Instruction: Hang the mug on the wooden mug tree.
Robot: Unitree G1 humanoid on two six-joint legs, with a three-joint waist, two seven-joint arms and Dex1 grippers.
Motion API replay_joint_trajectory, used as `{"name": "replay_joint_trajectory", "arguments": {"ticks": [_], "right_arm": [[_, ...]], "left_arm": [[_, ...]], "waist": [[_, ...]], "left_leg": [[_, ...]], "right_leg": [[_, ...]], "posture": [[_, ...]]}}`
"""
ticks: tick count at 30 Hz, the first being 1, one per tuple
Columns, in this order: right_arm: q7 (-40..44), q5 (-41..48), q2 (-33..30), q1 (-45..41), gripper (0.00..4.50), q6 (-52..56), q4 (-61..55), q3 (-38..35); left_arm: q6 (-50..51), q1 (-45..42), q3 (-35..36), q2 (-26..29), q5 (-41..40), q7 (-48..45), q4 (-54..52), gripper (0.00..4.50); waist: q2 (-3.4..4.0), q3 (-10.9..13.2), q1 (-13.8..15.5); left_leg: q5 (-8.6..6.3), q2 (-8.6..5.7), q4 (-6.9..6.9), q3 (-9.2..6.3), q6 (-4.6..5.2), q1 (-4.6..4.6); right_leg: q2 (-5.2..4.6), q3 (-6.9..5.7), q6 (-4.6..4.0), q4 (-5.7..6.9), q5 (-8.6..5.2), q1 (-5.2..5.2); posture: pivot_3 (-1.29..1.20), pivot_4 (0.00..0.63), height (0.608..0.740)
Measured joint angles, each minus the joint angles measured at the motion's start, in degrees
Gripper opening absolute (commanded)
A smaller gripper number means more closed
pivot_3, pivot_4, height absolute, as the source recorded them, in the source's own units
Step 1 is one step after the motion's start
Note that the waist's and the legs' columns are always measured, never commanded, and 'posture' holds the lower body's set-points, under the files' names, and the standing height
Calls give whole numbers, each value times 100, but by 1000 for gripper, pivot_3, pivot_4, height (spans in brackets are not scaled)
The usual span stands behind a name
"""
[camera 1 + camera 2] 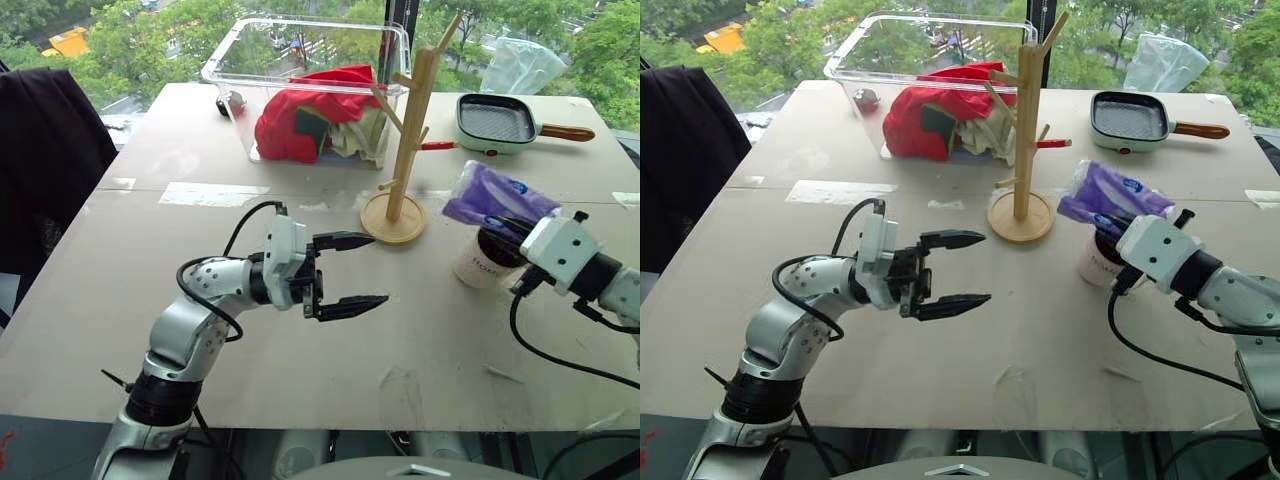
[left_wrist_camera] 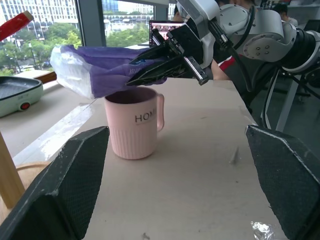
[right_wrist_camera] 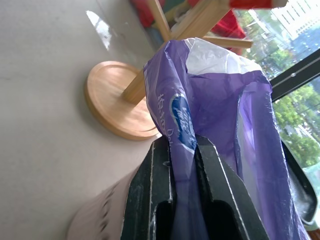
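Beige tabletop [image 1: 300, 330]: my right claw [image 2: 150, 67] pinches the purple bag [image 1: 495, 195] just above the mug [image 2: 134, 125]; left claw [image 1: 350, 272] hangs spread (nothing held), the wooden mug tree [image 1: 405, 150] just beyond it.

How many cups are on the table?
1. The mug stands on the table, beside the wooden mug tree, with a purple-and-white plastic bag over its mouth. The heaped clear bin could hide more.
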Motion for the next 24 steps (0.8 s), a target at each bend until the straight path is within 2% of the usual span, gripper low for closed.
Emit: {"name": "replay_joint_trajectory", "arguments": {"ticks": [4, 7, 12, 19, 22, 24], "right_arm": [[18, 91, -2, 91, 37, 218, -175, -105], [56, 117, -115, 102, 37, 234, -5, -567], [99, -70, -277, 415, 37, -257, 1260, -1470], [-96, -448, -271, 437, 37, -1434, 3481, -1601], [-212, -578, -271, 309, 1231, -1797, 4043, -1577], [-250, -628, -272, 296, 2241, -1919, 4309, -1552]], "left_arm": [[-53, -176, -122, -133, 59, -60, 193, 4500], [-127, -374, -167, -349, 91, -57, 319, 4500], [-246, -880, -508, -1050, 256, 121, 566, 4500], [-491, -1739, -1044, -2058, 946, 646, 1441, 4500], [-485, -1883, -1157, -2273, 1207, 875, 1682, 4500], [-466, -1974, -1276, -2341, 1360, 992, 1772, 4500]], "waist": [[0, 0, 9], [0, 0, 22], [-4, -2, 40], [8, -8, -24], [20, -14, -33], [22, -15, -20]], "left_leg": [[0, -3, 4, 0, 0, -1], [0, -7, 11, -1, 1, -4], [-1, -19, 13, -3, 3, 4], [0, -24, 11, 7, 3, 20], [0, -24, 10, 6, 3, 20], [0, -24, 10, 5, 3, 20]], "right_leg": [[-1, 0, 0, 2, 0, 2], [-4, 0, 1, 1, 0, 5], [-5, -3, 2, -10, 1, 24], [4, 13, 1, 2, 1, 27], [6, 14, 1, 5, 1, 27], [6, 14, 1, 5, 1, 27]], "posture": [[0, 150, 740], [0, 150, 740], [0, 150, 740], [0, 150, 740], [0, 150, 740], [0, 150, 740]]}}
